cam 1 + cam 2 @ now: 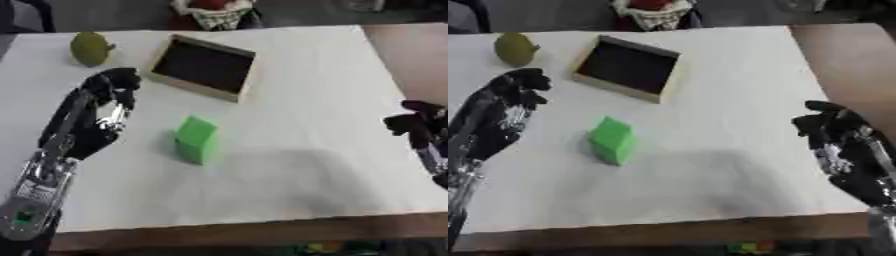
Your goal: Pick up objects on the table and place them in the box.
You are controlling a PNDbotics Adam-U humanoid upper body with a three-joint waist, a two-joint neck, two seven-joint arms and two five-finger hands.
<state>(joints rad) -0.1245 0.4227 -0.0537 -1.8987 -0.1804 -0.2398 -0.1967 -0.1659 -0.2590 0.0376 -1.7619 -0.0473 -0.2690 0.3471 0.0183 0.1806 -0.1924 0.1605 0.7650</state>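
Observation:
A green block [196, 139] stands on the white table [297, 100], near its middle. An olive-green pear-shaped fruit [90, 48] lies at the far left. Behind the block and right of the fruit, a shallow wooden box [203, 66] with a dark inside sits tilted and holds nothing. My left hand [110, 95] hovers left of the block, between the fruit and the block, fingers curled and holding nothing. My right hand [833, 127] hangs at the table's right edge, fingers curled, holding nothing.
A bag with red and white contents [213, 11] sits beyond the table's far edge. A brown surface [846, 60] adjoins the table on the right. The wooden front edge [245, 232] runs along the bottom.

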